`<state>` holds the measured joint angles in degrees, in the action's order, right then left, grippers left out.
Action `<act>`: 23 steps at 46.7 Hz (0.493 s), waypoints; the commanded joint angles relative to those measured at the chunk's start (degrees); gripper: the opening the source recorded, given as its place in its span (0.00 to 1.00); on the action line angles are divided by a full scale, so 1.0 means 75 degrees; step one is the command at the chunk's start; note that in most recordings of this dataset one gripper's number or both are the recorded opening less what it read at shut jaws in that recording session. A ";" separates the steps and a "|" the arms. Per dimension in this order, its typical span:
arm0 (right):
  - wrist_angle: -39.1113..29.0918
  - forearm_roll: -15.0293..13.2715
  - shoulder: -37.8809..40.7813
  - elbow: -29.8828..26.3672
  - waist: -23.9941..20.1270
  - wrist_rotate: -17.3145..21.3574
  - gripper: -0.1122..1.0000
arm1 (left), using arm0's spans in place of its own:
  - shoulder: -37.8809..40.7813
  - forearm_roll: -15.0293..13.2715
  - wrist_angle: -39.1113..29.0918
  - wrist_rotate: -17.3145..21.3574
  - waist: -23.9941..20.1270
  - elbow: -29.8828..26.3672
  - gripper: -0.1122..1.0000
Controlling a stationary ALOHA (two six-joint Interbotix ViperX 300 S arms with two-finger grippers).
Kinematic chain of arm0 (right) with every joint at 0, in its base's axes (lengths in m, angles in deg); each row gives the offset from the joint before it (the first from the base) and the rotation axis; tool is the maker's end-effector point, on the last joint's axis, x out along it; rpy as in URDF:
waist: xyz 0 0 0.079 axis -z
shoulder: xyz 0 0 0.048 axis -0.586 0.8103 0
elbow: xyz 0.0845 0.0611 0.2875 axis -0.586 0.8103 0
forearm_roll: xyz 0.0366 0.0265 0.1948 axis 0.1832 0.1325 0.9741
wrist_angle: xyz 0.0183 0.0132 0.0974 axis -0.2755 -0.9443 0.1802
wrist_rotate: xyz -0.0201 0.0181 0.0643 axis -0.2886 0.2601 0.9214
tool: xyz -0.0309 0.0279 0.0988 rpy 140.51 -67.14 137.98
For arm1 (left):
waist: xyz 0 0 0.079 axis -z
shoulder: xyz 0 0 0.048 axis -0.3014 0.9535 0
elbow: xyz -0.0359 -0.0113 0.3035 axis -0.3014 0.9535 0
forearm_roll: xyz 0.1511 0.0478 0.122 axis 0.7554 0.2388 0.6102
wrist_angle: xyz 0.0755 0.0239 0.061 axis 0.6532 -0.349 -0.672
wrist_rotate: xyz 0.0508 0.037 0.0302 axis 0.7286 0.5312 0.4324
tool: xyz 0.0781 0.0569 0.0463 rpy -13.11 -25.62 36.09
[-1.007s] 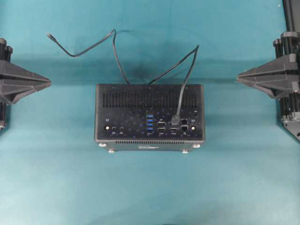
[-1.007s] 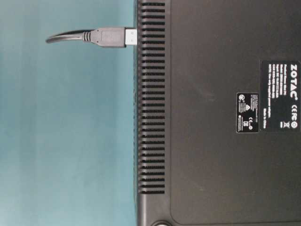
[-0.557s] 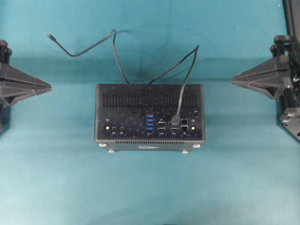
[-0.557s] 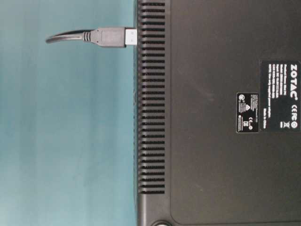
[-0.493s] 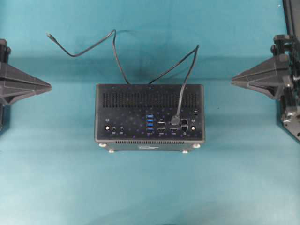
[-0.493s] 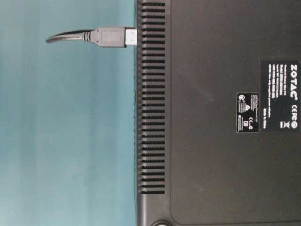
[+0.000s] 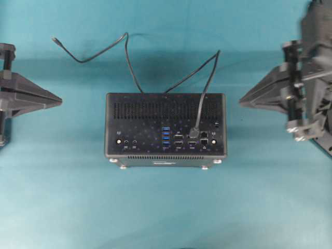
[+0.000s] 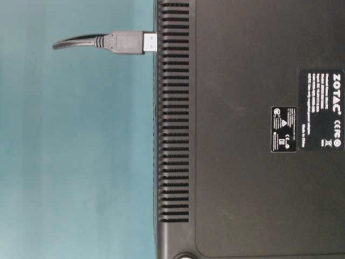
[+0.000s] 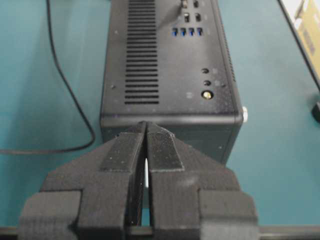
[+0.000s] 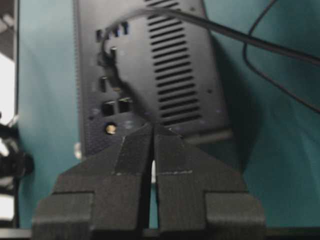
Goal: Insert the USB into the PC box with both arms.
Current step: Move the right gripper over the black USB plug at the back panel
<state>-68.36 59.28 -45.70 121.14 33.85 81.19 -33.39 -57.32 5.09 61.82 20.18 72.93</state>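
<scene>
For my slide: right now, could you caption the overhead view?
USB plugged into PC box; both arms' fingers shut, clear of it.

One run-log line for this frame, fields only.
USB: plugged into PC box | left end effector: shut, empty, off box | right end effector: shut, empty, off box

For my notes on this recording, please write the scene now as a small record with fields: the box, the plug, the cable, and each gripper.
PC box: on the teal table, port side facing up
USB: plugged into a port of the box, metal tip partly showing
cable: trails over the table behind the box, its slim end lies loose
left gripper: shut, holds nothing, apart from the box
right gripper: shut, holds nothing, apart from the box
</scene>
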 commanded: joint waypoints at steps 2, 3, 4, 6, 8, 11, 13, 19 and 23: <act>-0.0902 0.0035 0.0563 -0.0961 -0.0223 0.0094 0.21 | 0.0023 0.0023 -0.0094 0.0035 0.0012 -0.0246 0.10; -0.1043 0.0035 0.0656 -0.1078 -0.0258 0.0094 0.23 | 0.0023 0.0012 -0.0105 0.0035 0.0012 -0.0258 0.10; -0.1160 0.0035 0.0750 -0.1184 -0.0305 0.0094 0.26 | 0.0023 0.0023 -0.0129 0.0035 0.0000 -0.0258 0.10; -0.1324 0.0012 0.0902 -0.1395 -0.0375 0.0094 0.34 | 0.0000 0.0012 -0.0141 0.0035 0.0000 -0.0258 0.10; -0.1395 0.0012 0.1043 -0.1582 -0.0410 0.0094 0.41 | 0.0000 0.0012 -0.0152 0.0047 0.0000 -0.0246 0.10; -0.1383 0.0000 0.1242 -0.1770 -0.0469 0.0094 0.55 | -0.0012 0.0023 -0.0152 0.0047 0.0012 -0.0234 0.10; -0.1371 0.0000 0.1383 -0.1863 -0.0480 0.0094 0.65 | -0.0012 0.0023 -0.0152 0.0047 0.0012 -0.0223 0.10; -0.1254 -0.0188 0.1746 -0.1992 -0.0527 0.0059 0.89 | 0.0023 0.0023 -0.0152 0.0047 0.0012 -0.0211 0.10; -0.1031 -0.0340 0.1875 -0.1969 -0.0551 0.0059 0.89 | -0.0012 0.0023 -0.0152 0.0059 0.0012 -0.0199 0.10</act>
<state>-77.59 57.52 -31.99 107.70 29.98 81.28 -33.57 -57.32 3.77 62.09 20.09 72.75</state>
